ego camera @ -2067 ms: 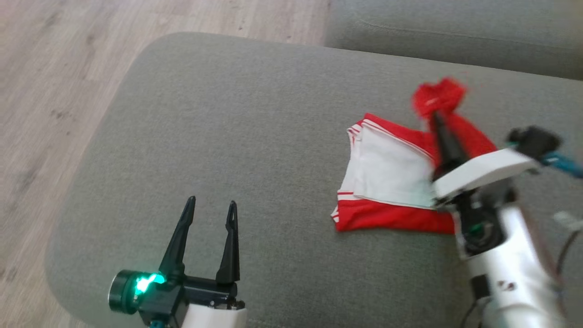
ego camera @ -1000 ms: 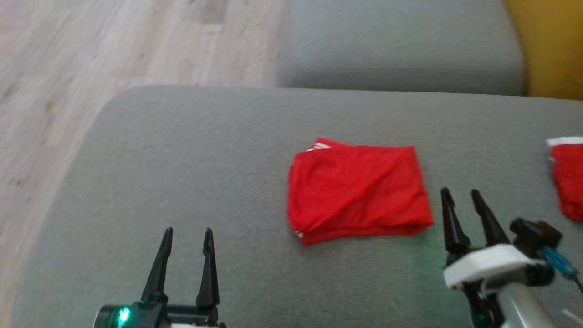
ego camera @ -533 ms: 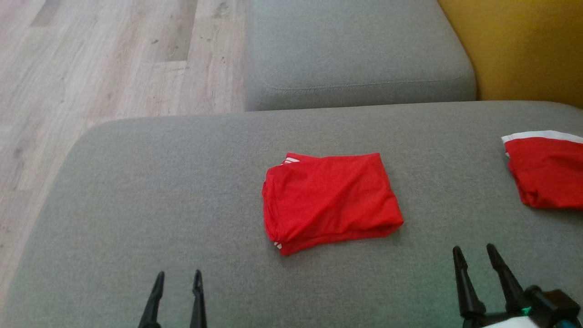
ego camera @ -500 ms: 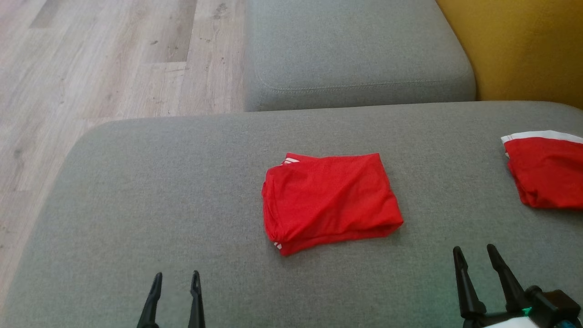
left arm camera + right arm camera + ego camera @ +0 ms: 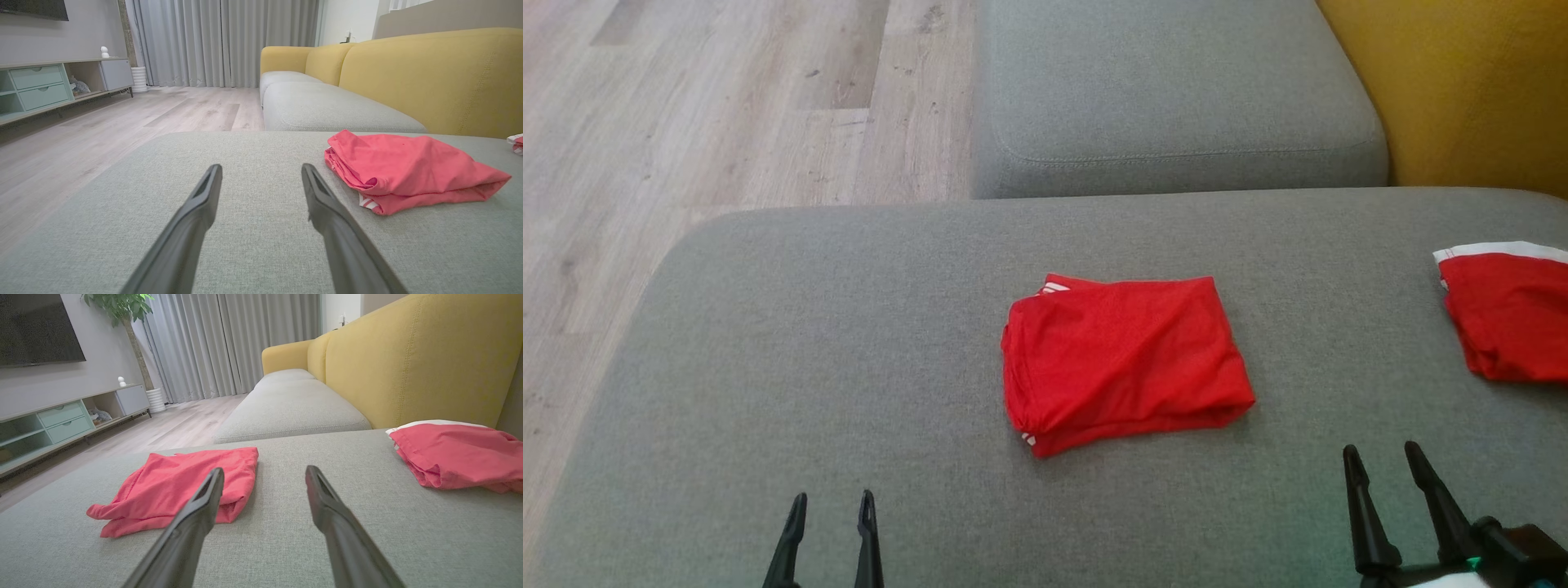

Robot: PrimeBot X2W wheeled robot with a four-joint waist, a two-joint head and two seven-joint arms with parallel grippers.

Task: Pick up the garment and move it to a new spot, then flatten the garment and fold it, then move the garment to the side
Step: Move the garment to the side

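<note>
A red garment [image 5: 1123,361] lies folded into a rough rectangle in the middle of the grey cushion [image 5: 849,343], white stripes peeking out at its left corners. It also lies right of my left fingers in the left wrist view [image 5: 404,171] and left of my right fingers in the right wrist view [image 5: 179,486]. My left gripper [image 5: 832,500] is open at the cushion's near edge, well left of the garment. My right gripper [image 5: 1382,456] is open too, near and right of it. Both hold nothing.
A second red garment with a white band [image 5: 1507,314] lies at the cushion's right edge. Another grey seat cushion [image 5: 1176,90] sits beyond, with a yellow sofa back [image 5: 1478,82] to the right. Wood floor [image 5: 686,122] drops off to the left. A TV cabinet [image 5: 41,85] stands across the room.
The right gripper let go of the garment after laying it folded, and drew back to the near edge. The camera swung right and up, bringing the second garment into view.
</note>
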